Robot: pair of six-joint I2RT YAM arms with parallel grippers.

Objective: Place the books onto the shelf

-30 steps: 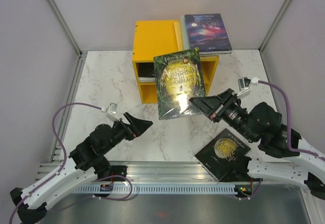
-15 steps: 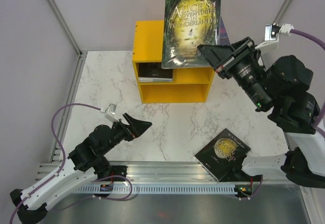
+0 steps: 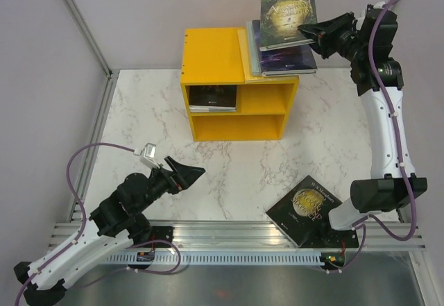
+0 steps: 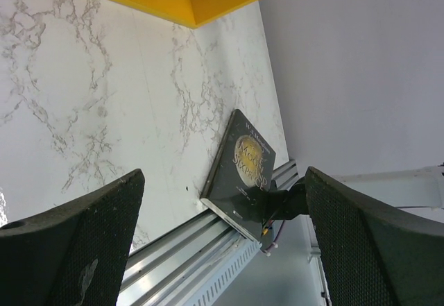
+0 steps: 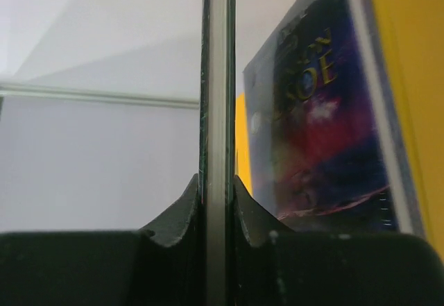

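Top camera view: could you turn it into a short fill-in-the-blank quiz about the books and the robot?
The right end effector is shut on the green-and-gold paperback, above the ____ of the bright yellow wooden shelf.
The left end effector is ____ and holds nothing.
A dark-covered book lies in the shelf's ____ compartment.
Missing words: top; open; upper.

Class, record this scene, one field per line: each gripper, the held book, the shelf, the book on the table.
Left gripper: open, empty, over the table
Right gripper: shut on the green book
Green book: held above the galaxy book on top of the shelf
Shelf: yellow; upper compartment holds a flat book
Dark book: on the table, near edge
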